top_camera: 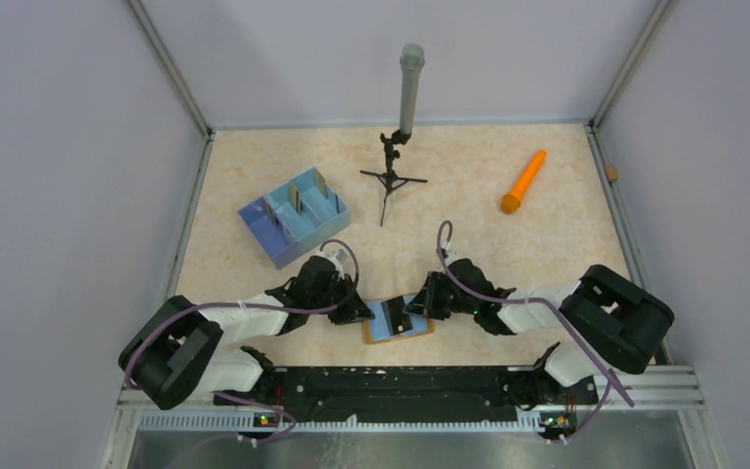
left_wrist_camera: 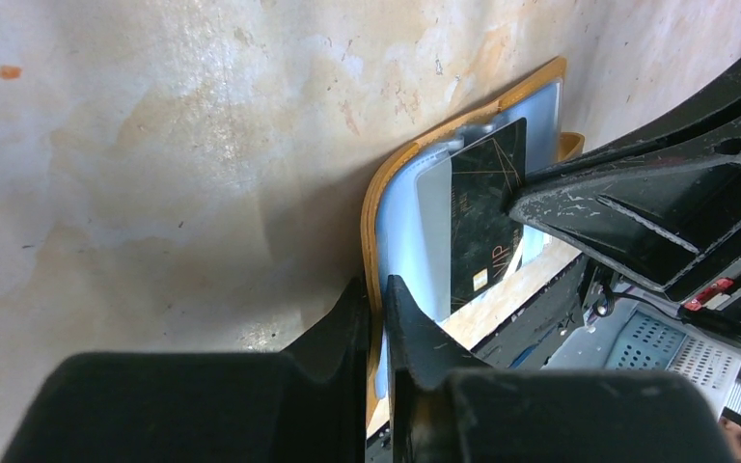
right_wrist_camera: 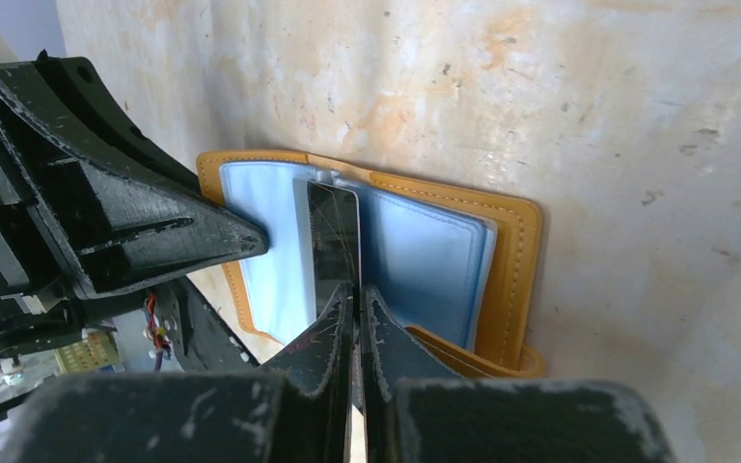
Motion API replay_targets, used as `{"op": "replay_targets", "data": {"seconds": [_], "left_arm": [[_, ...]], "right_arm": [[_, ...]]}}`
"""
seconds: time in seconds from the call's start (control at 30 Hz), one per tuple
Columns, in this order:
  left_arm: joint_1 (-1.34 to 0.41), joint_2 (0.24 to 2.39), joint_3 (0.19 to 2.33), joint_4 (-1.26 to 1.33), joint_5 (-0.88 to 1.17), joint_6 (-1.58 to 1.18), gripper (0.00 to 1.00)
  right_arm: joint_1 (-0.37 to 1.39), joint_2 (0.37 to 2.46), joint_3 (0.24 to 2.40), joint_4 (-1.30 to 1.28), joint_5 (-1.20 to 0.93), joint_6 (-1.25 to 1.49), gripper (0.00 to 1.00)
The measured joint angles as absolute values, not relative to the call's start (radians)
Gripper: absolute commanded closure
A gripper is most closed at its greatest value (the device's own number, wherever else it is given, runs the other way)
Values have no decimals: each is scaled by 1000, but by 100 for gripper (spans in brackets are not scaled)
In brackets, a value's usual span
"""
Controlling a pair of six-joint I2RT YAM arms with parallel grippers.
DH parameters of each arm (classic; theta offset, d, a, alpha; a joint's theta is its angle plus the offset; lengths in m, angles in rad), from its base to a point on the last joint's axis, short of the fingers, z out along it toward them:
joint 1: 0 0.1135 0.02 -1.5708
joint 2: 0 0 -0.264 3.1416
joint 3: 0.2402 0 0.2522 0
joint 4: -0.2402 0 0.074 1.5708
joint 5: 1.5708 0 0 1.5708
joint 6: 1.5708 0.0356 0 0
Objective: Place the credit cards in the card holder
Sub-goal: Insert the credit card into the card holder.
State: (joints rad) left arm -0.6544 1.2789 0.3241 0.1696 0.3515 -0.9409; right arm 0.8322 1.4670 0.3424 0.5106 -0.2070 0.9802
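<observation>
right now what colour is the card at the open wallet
The card is black with thin gold lines, clearest in the left wrist view.

The card holder (top_camera: 383,328) lies open near the table's (top_camera: 508,244) front edge, a dark credit card (top_camera: 398,315) on it, the left gripper (top_camera: 361,314) at its left side, the right gripper (top_camera: 418,306) at its right. Behind: blue tray (top_camera: 293,217), tripod (top_camera: 394,177), orange stick (top_camera: 523,182).
</observation>
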Motion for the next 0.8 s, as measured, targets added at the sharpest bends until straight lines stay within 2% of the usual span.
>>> {"op": "replay_targets", "data": {"seconds": [0.13,0.33,0.8], "left_arm": [[-653,1279,324,170,354,-942,74],[-649,1279,324,184,374,-949,64],[-649,1276,305,220,382,-978,67]], "right_arm": [[849,1482,380,470,-203,977,100],[868,1509,426,430,-203,968,100],[922,1530,532,282,-203,936,78]]}}
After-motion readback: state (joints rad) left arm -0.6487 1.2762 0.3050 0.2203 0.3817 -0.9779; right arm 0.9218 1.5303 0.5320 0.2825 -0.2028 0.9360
